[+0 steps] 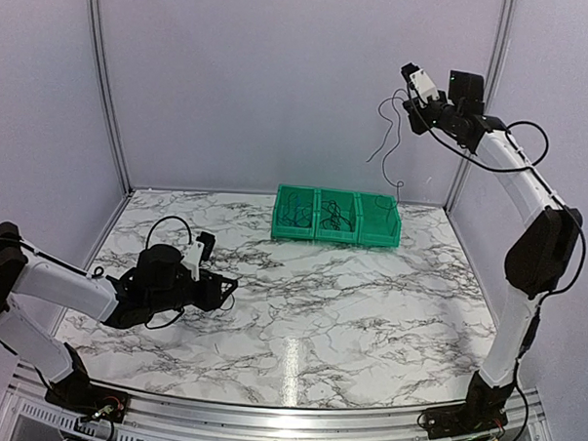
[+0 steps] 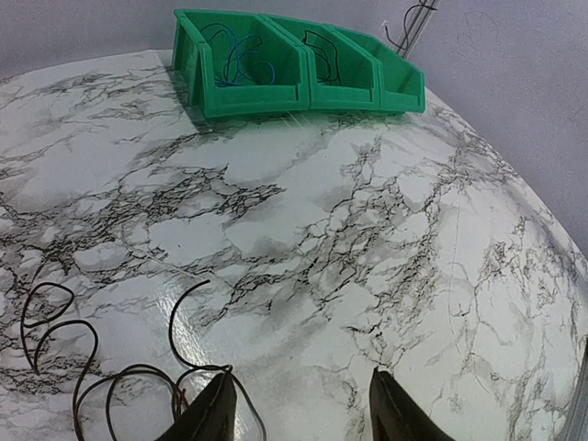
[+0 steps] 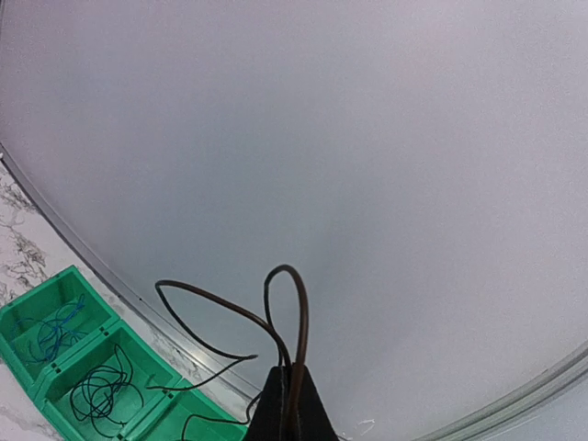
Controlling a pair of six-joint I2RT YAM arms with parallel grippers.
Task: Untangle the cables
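One cable hangs from the right gripper, clamped on it high above the rightmost green bin; your other two bins hold wires. A second cable lies looped on the marble table beside the left gripper, jaws apart, empty. Treat sorting as nearly complete. Pale walls enclose the table.

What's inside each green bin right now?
Left bin: thin blue and black cables. Middle bin: a black coil. Right bin: the hanging cable dips in; its floor is mostly hidden.
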